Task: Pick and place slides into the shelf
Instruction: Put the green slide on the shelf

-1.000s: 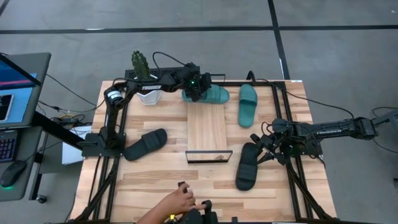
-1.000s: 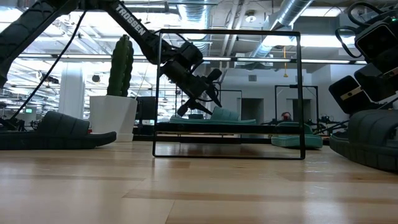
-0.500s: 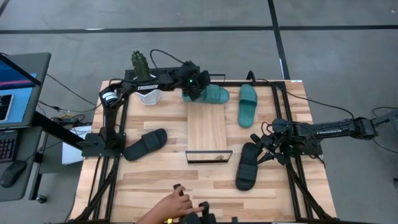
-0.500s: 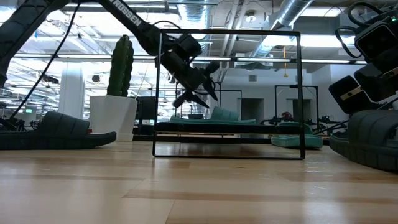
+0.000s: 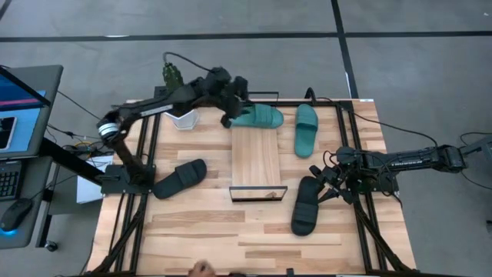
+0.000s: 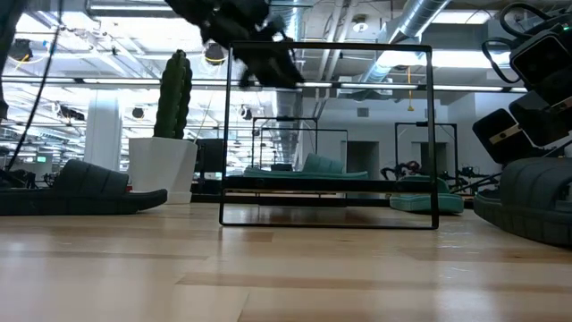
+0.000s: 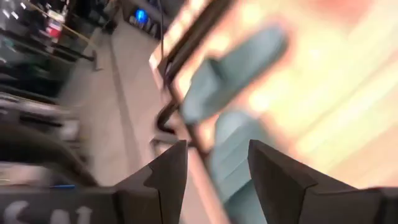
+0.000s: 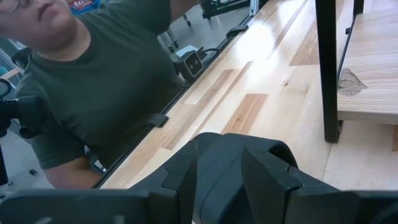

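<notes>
**Four slides on view: one teal on the shelf's far end, three on the counter**

High view. The shelf lies along the middle of the counter, its black wire frame standing at the near end. One teal slide rests across the far end of the shelf plank. A second teal slide lies on the counter just to the right of the shelf, apart from it. One black slide lies on the counter to the left of the shelf. The other black slide lies to the right of the shelf's near end. The left hand sits raised over the far edge, just left of the teal slide on the shelf and clear of it. The right hand is at the upper end of the right-side black slide. A potted cactus stands at the far left corner.

Low view. The left hand hangs high, level with the top bar of the wire frame, empty. The teal slide lies flat on the shelf behind the frame.

Left wrist view. The left fingers stand apart with nothing between them; both teal slides show blurred beyond.

Right wrist view. The right fingers stand part open and empty above the black slide. A person in a dark green shirt stands beyond the counter edge.
</notes>
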{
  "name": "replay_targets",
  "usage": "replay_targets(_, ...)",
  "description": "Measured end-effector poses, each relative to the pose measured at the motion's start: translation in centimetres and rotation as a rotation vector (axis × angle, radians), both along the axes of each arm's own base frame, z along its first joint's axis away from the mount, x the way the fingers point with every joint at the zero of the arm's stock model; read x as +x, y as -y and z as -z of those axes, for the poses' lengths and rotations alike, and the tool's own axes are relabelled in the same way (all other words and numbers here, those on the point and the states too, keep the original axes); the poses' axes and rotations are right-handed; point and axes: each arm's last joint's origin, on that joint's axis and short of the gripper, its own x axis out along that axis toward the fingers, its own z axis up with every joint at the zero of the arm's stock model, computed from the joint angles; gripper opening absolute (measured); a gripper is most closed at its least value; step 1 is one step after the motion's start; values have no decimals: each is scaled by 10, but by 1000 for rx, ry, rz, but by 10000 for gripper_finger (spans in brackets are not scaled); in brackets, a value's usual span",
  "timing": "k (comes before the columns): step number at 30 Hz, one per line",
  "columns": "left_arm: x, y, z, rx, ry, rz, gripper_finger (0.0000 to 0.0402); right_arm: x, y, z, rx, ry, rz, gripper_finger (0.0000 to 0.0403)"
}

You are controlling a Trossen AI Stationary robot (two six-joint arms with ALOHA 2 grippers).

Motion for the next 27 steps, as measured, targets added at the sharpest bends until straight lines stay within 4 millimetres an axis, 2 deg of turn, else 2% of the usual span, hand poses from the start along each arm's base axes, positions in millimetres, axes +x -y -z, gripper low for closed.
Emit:
replay_targets(6,-34,32,-36,-535,36,89,160,0,0,0,0,0,0,114)
replay_targets(12,-56,57,-42,-747,-29,284,160,0,0,0,0,1,0,114)
replay_targets(16,-63,73,-29,-809,-37,380,146,0,0,0,0,0,0,114)
replay_targets(21,-72,90,-3,-847,26,425,97,0,0,0,0,1,0,114)
replay_targets(24,-85,97,12,-840,80,448,72,0,0,0,0,0,0,114)
replay_targets(27,-101,105,22,-809,144,545,57,0,0,0,0,1,0,114)
